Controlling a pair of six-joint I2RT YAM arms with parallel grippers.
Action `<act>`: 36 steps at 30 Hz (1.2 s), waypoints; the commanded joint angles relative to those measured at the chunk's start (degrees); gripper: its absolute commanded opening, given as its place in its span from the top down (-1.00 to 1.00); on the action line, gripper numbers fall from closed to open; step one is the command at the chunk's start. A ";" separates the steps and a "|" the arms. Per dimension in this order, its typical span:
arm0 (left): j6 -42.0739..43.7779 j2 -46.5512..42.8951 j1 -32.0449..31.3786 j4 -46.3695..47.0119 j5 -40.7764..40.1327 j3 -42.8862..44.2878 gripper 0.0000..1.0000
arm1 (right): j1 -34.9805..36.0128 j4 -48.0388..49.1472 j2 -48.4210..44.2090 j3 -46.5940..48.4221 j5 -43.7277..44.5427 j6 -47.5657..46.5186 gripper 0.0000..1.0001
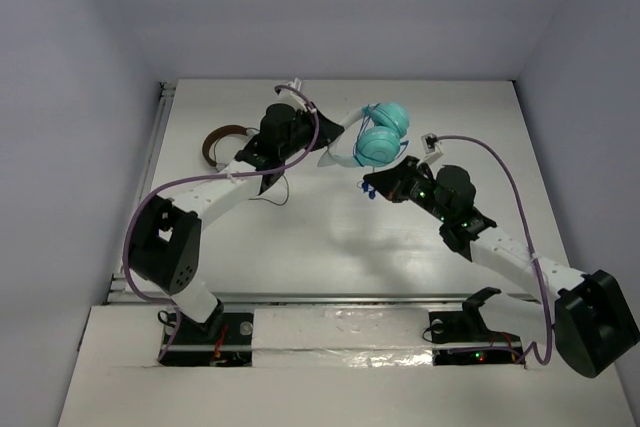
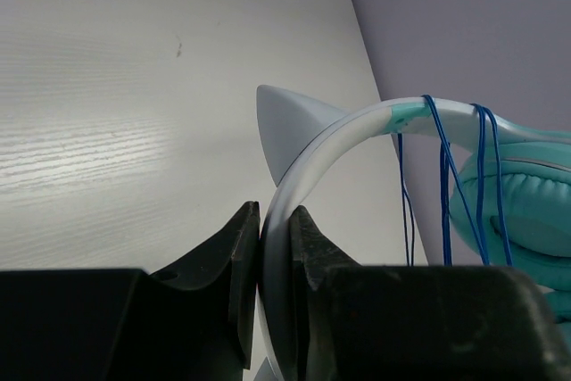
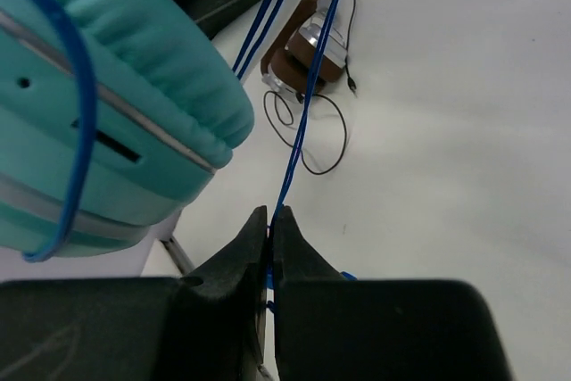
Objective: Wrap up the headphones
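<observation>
Two pinches: left fingers (image 2: 227,292), headband (image 2: 357,127); right fingers (image 3: 236,274), blue cable (image 3: 306,104); white table (image 2: 134,86), grey walls (image 1: 60,47).

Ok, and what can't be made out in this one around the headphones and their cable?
- Cable end: right wrist view, the blue cable runs down between the right gripper fingers, which hide the rest.
- Wrap count: left wrist view cuts the teal headphones off at its right edge; top view too small.
- Brown-banded headphones: top view, partly behind the left arm.
</observation>
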 commanded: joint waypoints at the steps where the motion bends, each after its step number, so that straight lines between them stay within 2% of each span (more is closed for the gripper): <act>1: -1.93 -0.25 1.41 10.07 -11.13 4.50 1.00 | 1.79 2.45 0.23 -1.76 -3.37 5.88 0.91; 6: -2.01 1.07 1.41 11.82 -11.13 3.18 1.00 | 2.32 5.27 -0.82 -3.87 -1.62 8.62 0.70; 9: -2.72 1.16 1.41 12.97 -11.13 2.13 1.00 | 2.32 4.83 -1.09 -4.31 0.23 8.62 0.68; 11: -2.54 0.98 0.88 12.79 -12.96 1.69 1.00 | 2.32 5.97 -0.83 -4.66 0.06 9.14 0.59; 15: -2.02 0.63 0.88 11.83 -15.34 1.51 1.00 | 2.32 9.22 0.23 -5.28 -2.92 10.90 0.57; 17: -1.84 0.54 0.88 11.39 -16.23 1.16 1.00 | 2.32 11.23 0.49 -5.63 -4.68 12.48 0.34; 18: -1.75 0.54 0.88 11.47 -16.58 0.98 1.00 | 2.32 11.86 0.41 -6.06 -5.04 12.92 0.33; 22: -0.88 0.54 -0.17 11.56 -18.07 0.28 1.00 | 2.32 11.52 -1.70 -6.59 -3.20 12.58 0.94; 26: 1.76 0.28 -1.49 10.59 -21.68 -0.42 1.00 | 2.32 10.72 -4.16 -5.80 -4.07 13.28 0.94; 31: 3.60 -1.04 -2.80 9.72 -22.64 -0.51 1.00 | 2.32 4.75 -5.75 -5.80 1.81 7.85 0.81; 33: 6.32 -2.36 -3.59 8.40 -24.39 0.02 1.00 | 2.32 5.44 -5.22 -6.24 3.30 6.52 0.81; 36: 8.70 -4.37 -4.91 5.24 -25.89 1.68 1.00 | 2.32 6.50 -2.94 -5.98 4.71 4.14 0.93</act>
